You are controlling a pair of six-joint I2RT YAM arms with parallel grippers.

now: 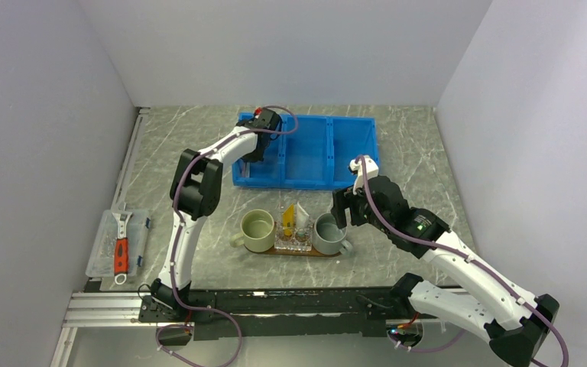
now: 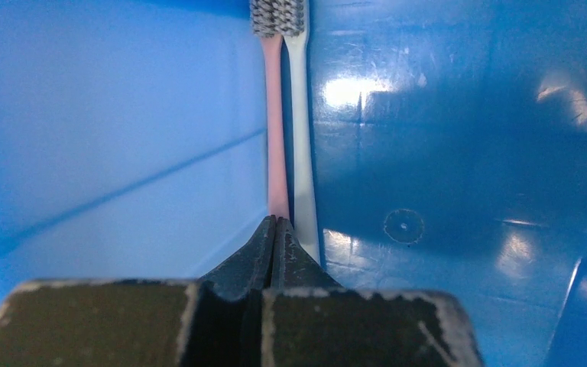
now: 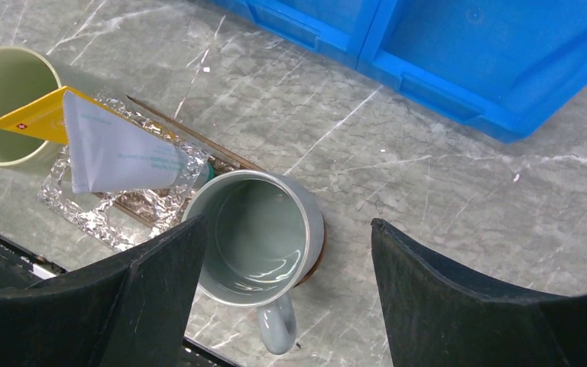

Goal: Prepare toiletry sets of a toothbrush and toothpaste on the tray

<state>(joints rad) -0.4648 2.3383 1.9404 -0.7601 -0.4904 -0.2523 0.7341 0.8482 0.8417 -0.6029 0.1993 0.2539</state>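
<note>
While the left gripper (image 2: 275, 223) is shut and empty at the handle end of the pink toothbrush (image 2: 276, 130), beside the grey toothbrush (image 2: 300, 138) in the blue bin (image 2: 443, 153), the right gripper (image 3: 287, 225) hangs wide open and empty over the grey mug (image 3: 260, 229) on the tray (image 1: 306, 254), near the yellow tube (image 3: 34, 118) and white tube (image 3: 118, 153).

High overview, close wrists, shared bin (image 1: 298, 182)

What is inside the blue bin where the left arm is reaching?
A pink toothbrush and a pale toothbrush lie side by side in the blue bin, along a wall. The shut left jaws hide their near ends.
</note>
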